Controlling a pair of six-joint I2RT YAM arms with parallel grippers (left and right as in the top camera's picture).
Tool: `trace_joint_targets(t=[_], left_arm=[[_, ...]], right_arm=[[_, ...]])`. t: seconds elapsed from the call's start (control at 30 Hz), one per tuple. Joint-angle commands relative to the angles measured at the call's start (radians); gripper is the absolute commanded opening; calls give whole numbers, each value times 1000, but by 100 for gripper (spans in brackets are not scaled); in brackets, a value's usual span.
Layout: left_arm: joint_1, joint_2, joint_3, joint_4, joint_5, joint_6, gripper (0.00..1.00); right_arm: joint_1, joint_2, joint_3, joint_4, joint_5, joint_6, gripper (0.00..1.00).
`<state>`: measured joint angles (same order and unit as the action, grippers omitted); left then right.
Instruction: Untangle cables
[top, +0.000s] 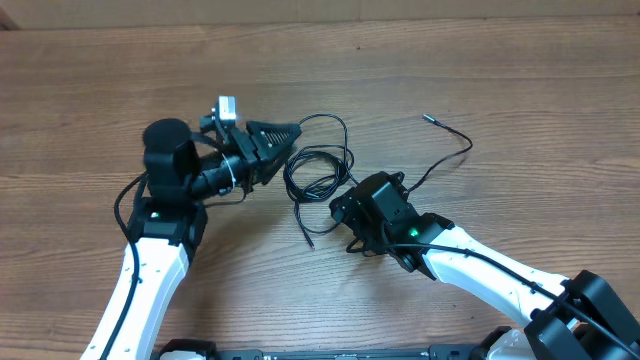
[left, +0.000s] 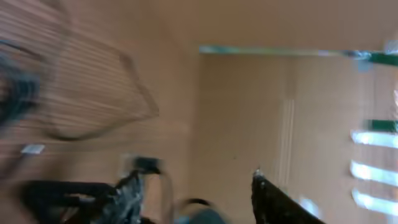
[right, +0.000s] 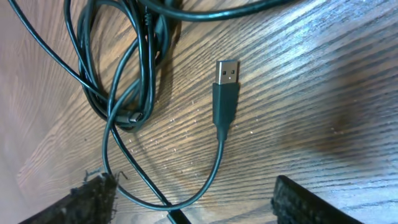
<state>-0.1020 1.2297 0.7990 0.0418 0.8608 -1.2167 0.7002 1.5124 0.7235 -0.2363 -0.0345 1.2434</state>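
While the cables (top: 320, 170) lay in a loose knot at the middle of the wooden surface (top: 500, 80), both arms were close to them. Several overlapping loops formed the knot. One strand ran off to the right and ended in a small plug tip (top: 426, 117); another end (top: 310, 245) trailed toward the near edge.

The left gripper (left: 195, 180) was at the knot's left side. Its own view was blurred, but its jaws appeared spread, with nothing clearly between them. The right gripper (right: 191, 183) hovered just over the lower right of the knot with its jaws wide apart and empty. A single strand curved across the gap between them, leading up to a USB plug (right: 225, 87) that lay flat on the surface beside the bundled loops (right: 124, 62).

Judged from their thinness and slack curves, the cords were light, limp and smooth. They would likely drag their neighbours along when pulled and slip through a weak pinch. The rigid plug body, or the strand just behind it, probably offered the surest hold, since it lay apart from the crossings. A slow pull away from the knot seemed advisable.
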Motion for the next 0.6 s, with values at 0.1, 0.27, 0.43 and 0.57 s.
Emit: trace_joint_targets(t=[0.1,0.27,0.43,0.57], left_arm=[[-10,104,4,-122,-482,446,68],[-50,228,4,-60,-600,670,75],[-120,370,4,76,-683,832,82],[-148,448,4,158,-787,828,78]], right_arm=[[-2,-10,-4,-48,-4,-48,85],[-2,-10,-4,-70,13,-48,85],[-2,-10,-4,-71,50,-48,86],[-2,-10,-4,-88,76,-48,86]])
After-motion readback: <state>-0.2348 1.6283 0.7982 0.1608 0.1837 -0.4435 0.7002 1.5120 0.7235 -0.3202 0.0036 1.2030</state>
